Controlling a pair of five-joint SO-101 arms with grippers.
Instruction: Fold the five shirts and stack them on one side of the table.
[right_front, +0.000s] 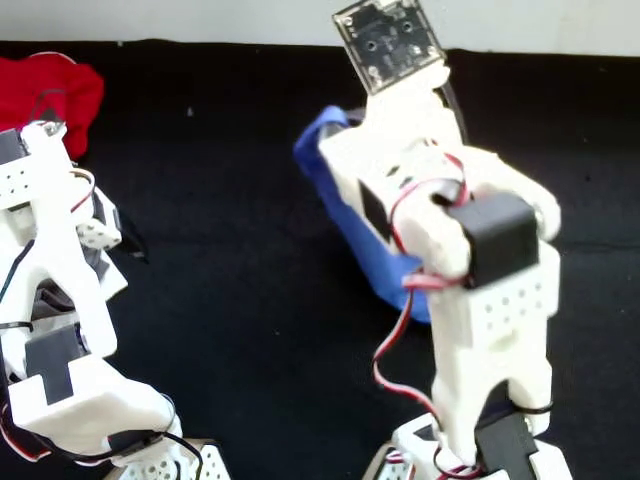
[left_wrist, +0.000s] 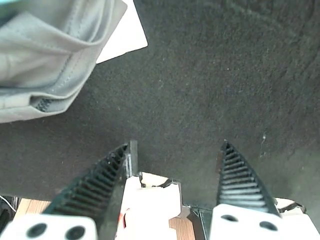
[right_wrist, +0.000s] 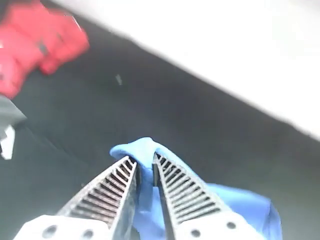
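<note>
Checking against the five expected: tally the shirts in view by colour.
red shirt: 1
blue shirt: 1
grey shirt: 1
white shirt: 1
teal shirt: 1
Total: 5 shirts

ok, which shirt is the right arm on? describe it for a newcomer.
Black table, middle, at the right arm. The blue shirt is bunched there, pinched in that arm's jaws. Its neighbours are a red shirt and a grey one.

We see soft, even light on the black bench (right_front: 220, 230), with only faint shadows; the white surface (right_wrist: 240, 45) beyond it is washed out with glare.
</note>
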